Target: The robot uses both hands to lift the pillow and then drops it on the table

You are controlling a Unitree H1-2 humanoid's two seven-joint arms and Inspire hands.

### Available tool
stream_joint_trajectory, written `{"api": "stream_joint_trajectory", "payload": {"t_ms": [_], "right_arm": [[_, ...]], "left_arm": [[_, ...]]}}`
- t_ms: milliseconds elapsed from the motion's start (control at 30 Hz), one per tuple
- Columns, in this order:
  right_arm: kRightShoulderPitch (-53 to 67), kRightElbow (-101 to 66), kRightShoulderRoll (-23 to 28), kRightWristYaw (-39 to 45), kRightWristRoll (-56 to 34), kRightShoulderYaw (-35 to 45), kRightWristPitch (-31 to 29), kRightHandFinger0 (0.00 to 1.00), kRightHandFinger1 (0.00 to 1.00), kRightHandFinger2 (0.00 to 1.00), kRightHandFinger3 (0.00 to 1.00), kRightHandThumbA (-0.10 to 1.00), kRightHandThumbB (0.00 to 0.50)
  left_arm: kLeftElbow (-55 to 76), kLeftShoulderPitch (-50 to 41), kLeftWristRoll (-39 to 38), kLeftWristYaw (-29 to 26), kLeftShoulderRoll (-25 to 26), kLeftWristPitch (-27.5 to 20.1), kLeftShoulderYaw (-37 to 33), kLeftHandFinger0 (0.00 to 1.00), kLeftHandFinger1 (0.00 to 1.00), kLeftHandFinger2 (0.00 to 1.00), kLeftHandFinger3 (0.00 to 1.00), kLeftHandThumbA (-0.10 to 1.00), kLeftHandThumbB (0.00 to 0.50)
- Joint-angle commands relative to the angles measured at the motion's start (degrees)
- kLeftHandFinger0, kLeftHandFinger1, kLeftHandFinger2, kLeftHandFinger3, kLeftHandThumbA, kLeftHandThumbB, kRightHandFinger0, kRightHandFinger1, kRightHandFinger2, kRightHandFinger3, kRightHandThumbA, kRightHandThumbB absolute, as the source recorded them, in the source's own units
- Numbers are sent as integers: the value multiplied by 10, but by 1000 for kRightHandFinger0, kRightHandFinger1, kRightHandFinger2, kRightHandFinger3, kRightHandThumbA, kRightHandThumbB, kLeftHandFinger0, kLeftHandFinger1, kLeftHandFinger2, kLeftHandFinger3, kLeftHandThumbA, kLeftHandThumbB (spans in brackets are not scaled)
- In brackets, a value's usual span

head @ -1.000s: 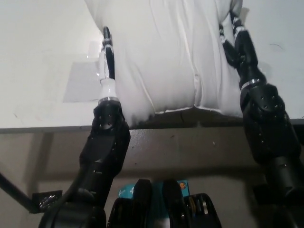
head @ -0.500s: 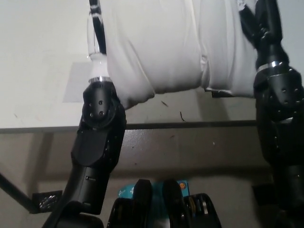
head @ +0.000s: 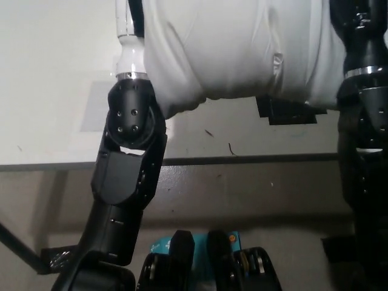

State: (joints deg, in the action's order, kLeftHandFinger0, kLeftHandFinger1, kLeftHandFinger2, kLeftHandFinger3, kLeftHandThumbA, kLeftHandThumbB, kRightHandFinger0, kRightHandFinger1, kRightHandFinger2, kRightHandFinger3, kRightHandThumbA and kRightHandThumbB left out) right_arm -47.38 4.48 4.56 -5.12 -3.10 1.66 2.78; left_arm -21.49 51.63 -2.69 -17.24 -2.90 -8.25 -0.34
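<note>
A large white pillow [head: 242,48] hangs in the air at the top of the head view, its lower edge clear of the grey table [head: 54,91]. It is pinched between my two arms. My white left hand [head: 128,27] presses the pillow's left side at the top edge, its fingers cut off by the picture's top. My black right hand [head: 356,18] holds the pillow's right side, cut off by the picture's top. The pillow's shadow falls on the table beneath it.
The table's front edge [head: 242,160] runs across the middle of the view. A black patch [head: 285,111] lies on the table under the pillow's right half. A pale rectangle [head: 97,106] marks the surface at the left. A blue object [head: 159,245] lies on the floor below.
Both arms have risen and carried the pillow up off the table's front part. The black patch and small marks beneath it have come into sight.
</note>
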Motion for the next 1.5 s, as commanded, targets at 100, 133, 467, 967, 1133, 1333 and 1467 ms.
{"api": "stream_joint_trajectory", "payload": {"t_ms": [100,133,467,967,1133,1333,1467], "right_arm": [[-10,122,-15,47,38,-61,-35,1000,1000,1000,1000,1000,370],[-2,136,-14,51,35,-63,-29,1000,1000,1000,1000,1000,357],[29,358,-18,49,20,-47,-104,1000,1000,1000,1000,1000,397],[44,344,22,58,21,-39,-124,1000,1000,1000,1000,1000,368],[55,321,60,75,4,-23,-104,1000,1000,1000,1000,1000,388],[101,301,143,87,12,-4,-115,1000,1000,1000,1000,1000,332],[164,254,176,91,10,9,-135,1000,1000,1000,1000,1000,244]], "left_arm": [[-106,27,27,20,-37,-50,-26,1000,1000,1000,1000,1000,189],[-121,20,25,14,-40,-56,-22,1000,1000,1000,1000,1000,170],[-240,-40,35,17,-37,-90,-27,1000,1000,1000,1000,1000,141],[-363,-30,56,24,39,-151,-42,1000,1000,1000,1000,1000,230],[-310,-53,72,34,74,-148,-49,1000,1000,1000,1000,1000,150],[-211,-120,67,62,133,-153,-40,1000,1000,1000,1000,1000,172],[-135,-175,62,71,148,-139,-32,1000,1000,1000,1000,1000,125]]}}
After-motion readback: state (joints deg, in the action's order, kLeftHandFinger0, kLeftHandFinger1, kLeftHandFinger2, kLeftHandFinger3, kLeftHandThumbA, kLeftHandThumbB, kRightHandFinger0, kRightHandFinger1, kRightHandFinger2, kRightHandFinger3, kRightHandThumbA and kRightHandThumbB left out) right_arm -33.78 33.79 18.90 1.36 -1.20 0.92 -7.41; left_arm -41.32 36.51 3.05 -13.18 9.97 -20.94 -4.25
